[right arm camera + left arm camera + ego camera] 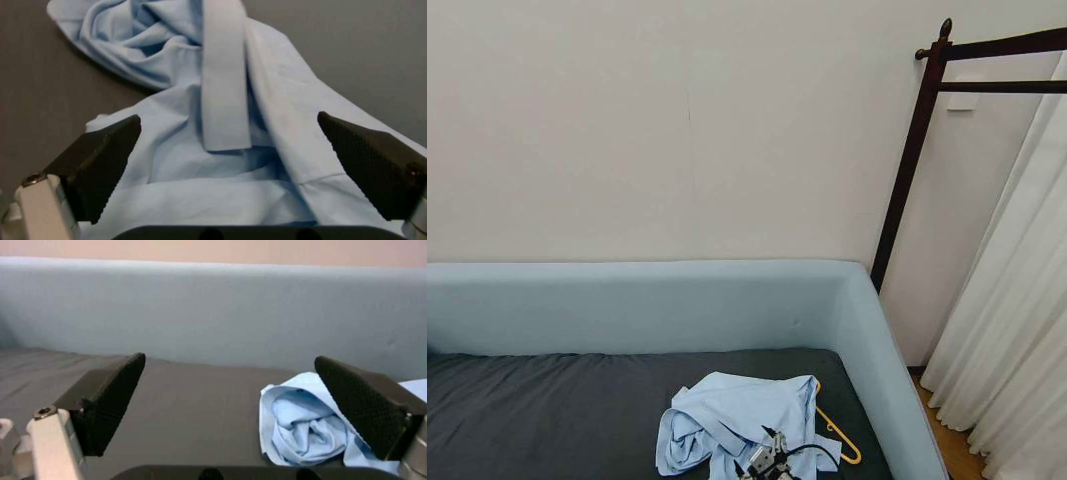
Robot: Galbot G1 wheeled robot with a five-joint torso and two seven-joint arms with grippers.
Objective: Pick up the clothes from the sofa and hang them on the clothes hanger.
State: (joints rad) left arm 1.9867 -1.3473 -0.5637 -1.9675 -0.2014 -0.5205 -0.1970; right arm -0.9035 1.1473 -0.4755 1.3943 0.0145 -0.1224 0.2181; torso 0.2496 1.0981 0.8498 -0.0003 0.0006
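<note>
On the dark grey seat [547, 410] of the pale blue sofa [627, 300], at about 6 o'clock in the head view, lies the crumpled light blue garment [737, 420], close to the sofa's right armrest. An orange hanger [842, 445] pokes out from under the garment at its 4 o'clock side, flat on the seat. The right gripper [767, 465] sits at the garment's 6 o'clock edge, low over the cloth. From its wrist view the right gripper [233, 165] has its fingers [100, 165] spread wide, holding nothing, with folds of the garment [227, 100] and one flat strip of cloth directly beneath the gap. The left gripper [230, 405] hangs over the bare seat, its fingers [110, 400] also spread wide and empty; the bunched garment [300, 430] lies just past one of them, with the sofa back behind. A dark wooden clothes rack [907, 170] stands at 2 o'clock, beyond the armrest, beside a white curtain [1017, 320].
</note>
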